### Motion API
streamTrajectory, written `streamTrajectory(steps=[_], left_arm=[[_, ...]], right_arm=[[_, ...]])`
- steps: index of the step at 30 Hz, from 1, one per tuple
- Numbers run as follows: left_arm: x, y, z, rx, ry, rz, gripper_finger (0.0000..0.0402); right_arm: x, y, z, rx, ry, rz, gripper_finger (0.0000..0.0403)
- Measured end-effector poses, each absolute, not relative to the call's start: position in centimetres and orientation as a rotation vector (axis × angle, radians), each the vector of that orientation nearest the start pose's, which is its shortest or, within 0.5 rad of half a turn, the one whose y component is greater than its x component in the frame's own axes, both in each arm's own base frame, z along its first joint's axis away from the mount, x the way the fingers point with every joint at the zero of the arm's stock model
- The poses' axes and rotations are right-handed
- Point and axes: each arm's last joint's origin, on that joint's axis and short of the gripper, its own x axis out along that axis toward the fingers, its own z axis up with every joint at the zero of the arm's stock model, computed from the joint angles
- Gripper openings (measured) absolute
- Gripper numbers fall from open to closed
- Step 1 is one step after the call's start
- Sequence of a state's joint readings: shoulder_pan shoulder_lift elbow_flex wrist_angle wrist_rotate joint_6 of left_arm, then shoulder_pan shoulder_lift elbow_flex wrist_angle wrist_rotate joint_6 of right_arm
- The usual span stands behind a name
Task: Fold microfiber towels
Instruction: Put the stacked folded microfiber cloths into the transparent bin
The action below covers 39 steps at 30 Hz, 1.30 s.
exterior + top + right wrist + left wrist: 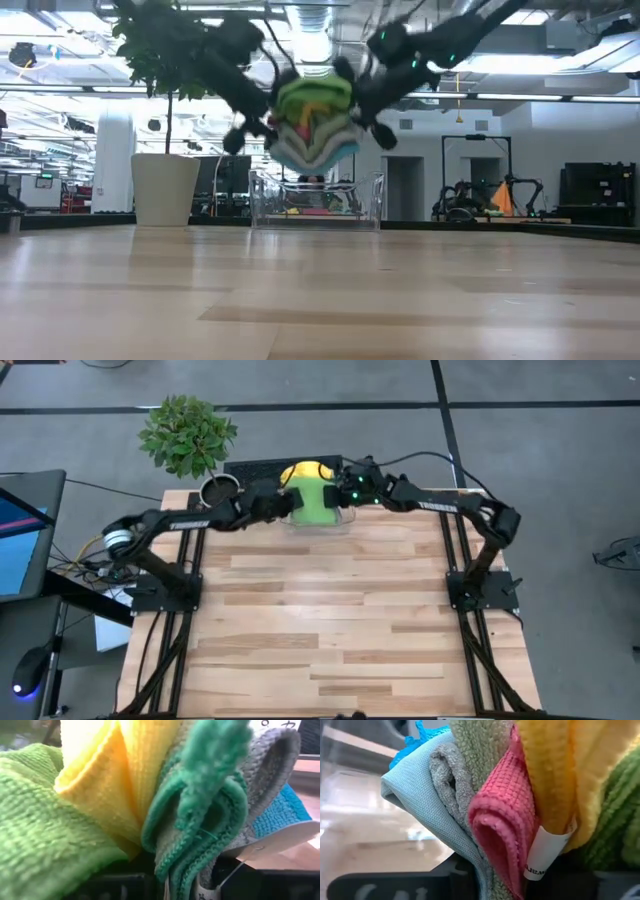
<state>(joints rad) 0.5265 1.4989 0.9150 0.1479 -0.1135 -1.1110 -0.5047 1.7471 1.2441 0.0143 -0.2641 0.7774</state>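
Between left pincer (283,503) and right pincer (338,492), both clamped on it: stack of microfiber towels (312,495), lifted above clear bin (316,201). Risk: inner cloths slipping out, given squeeze only at opposite edges.

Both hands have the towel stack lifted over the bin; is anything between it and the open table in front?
Nothing visible. The towel stack hangs clear above the clear bin, gripped by the left hand and right hand.

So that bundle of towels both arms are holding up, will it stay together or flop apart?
Probably floppy: the towel bundle sags between the left hand and right hand. Likely light. Loose folds may slip out into the clear bin below.
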Motion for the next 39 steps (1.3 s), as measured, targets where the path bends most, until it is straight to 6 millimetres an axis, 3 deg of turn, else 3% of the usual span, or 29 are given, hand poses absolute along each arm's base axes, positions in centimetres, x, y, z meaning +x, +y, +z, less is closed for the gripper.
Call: streamTrajectory(steps=[7,13,15,21,24,31,39], left_arm=[[29.1,21.3,20.6,-1.169,0.165,0.861,0.0082],[29.4,21.8,19.7,-1.173,0.200,0.882,0.0088],[29.4,21.9,19.8,-1.129,0.202,0.884,0.0099],[29.3,22.0,19.8,-1.050,0.241,0.864,0.0165],[29.3,22.0,19.8,-1.061,0.247,0.843,0.0204],[28.5,22.9,19.9,-1.099,0.261,0.789,0.0269],[27.9,23.6,20.0,-1.122,0.272,0.735,0.0275]], right_arm=[[34.8,-22.6,21.4,1.009,0.420,-0.445,0.0087],[34.3,-23.6,19.9,1.031,0.469,-0.485,0.0087],[34.2,-23.8,20.1,1.002,0.461,-0.482,0.0106],[34.0,-24.0,20.8,0.999,0.501,-0.542,0.0241],[34.0,-24.0,21.4,0.986,0.537,-0.556,0.0285],[34.0,-24.1,22.6,0.945,0.594,-0.597,0.0298],[33.8,-24.1,22.7,0.880,0.655,-0.598,0.0295]])
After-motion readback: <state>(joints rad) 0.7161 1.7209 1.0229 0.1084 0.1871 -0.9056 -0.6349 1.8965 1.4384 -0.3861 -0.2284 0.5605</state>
